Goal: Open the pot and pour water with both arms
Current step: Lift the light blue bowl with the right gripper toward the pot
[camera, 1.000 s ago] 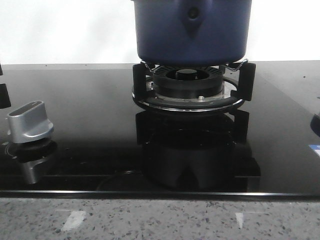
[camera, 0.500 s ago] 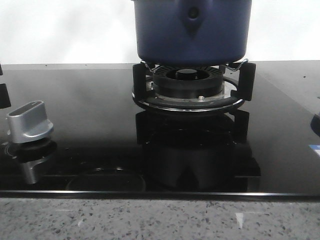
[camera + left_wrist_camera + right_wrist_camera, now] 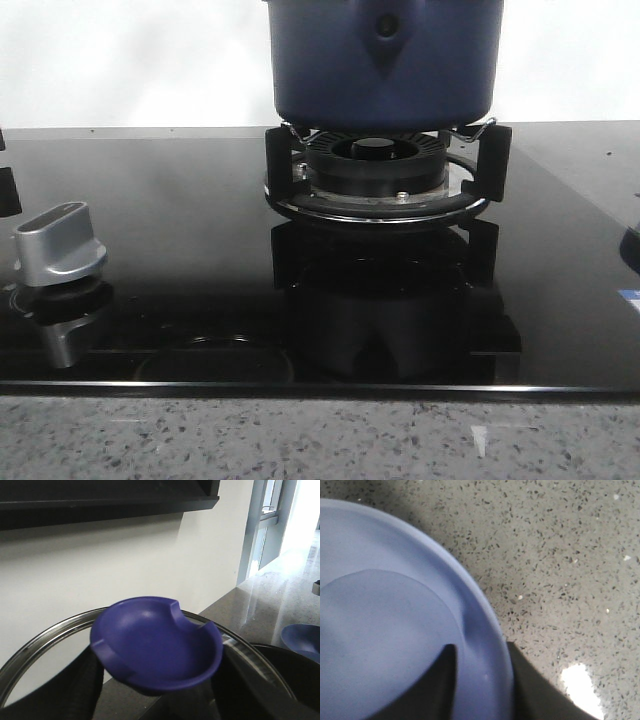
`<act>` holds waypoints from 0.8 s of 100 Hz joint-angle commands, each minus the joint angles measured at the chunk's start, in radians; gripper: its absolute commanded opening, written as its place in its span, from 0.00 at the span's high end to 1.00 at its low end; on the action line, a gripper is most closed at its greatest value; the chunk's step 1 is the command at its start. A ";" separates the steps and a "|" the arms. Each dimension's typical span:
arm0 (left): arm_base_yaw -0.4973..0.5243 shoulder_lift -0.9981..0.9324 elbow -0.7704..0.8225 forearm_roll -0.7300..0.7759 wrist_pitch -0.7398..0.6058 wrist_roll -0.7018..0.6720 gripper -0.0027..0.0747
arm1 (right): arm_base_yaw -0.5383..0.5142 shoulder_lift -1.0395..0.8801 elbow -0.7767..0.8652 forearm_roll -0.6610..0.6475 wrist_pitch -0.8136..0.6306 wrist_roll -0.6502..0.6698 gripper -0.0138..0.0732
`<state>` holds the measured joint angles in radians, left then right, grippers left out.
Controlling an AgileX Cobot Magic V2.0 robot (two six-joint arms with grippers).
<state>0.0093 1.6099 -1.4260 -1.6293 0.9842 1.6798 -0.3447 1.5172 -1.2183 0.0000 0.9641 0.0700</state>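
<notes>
The dark-blue pot (image 3: 385,60) sits on the burner stand at the back middle of the front view; its top is cut off. Neither gripper shows in that view. In the left wrist view my left gripper (image 3: 157,680) is shut on the blue lid knob (image 3: 155,645) of a glass lid with a metal rim (image 3: 45,635), held up in front of the white wall. In the right wrist view my right gripper (image 3: 485,685) is shut on the rim of a light-blue bowl (image 3: 380,620), one finger inside and one outside. I cannot make out water in it.
A black burner stand (image 3: 385,180) carries the pot on a glossy black cooktop (image 3: 180,220). A silver control knob (image 3: 60,245) stands at the cooktop's left. Speckled grey counter (image 3: 300,440) runs along the front and lies under the bowl (image 3: 570,555).
A faint oval reflection of a round rim has shifted left on the cooktop glass near its front edge, left of the burner. The pot has not moved.
</notes>
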 commanded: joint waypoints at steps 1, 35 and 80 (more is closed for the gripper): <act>0.002 -0.056 -0.040 -0.096 0.030 -0.009 0.63 | -0.007 -0.027 -0.033 0.000 -0.038 -0.014 0.84; 0.002 -0.056 -0.040 -0.096 0.030 -0.009 0.63 | -0.007 -0.027 -0.115 0.034 0.042 -0.014 0.92; 0.002 -0.056 -0.040 -0.096 0.030 -0.009 0.63 | 0.161 -0.017 -0.491 0.064 0.208 -0.014 0.91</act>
<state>0.0106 1.6099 -1.4260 -1.6276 0.9849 1.6798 -0.2150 1.5292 -1.6236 0.0498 1.1935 0.0619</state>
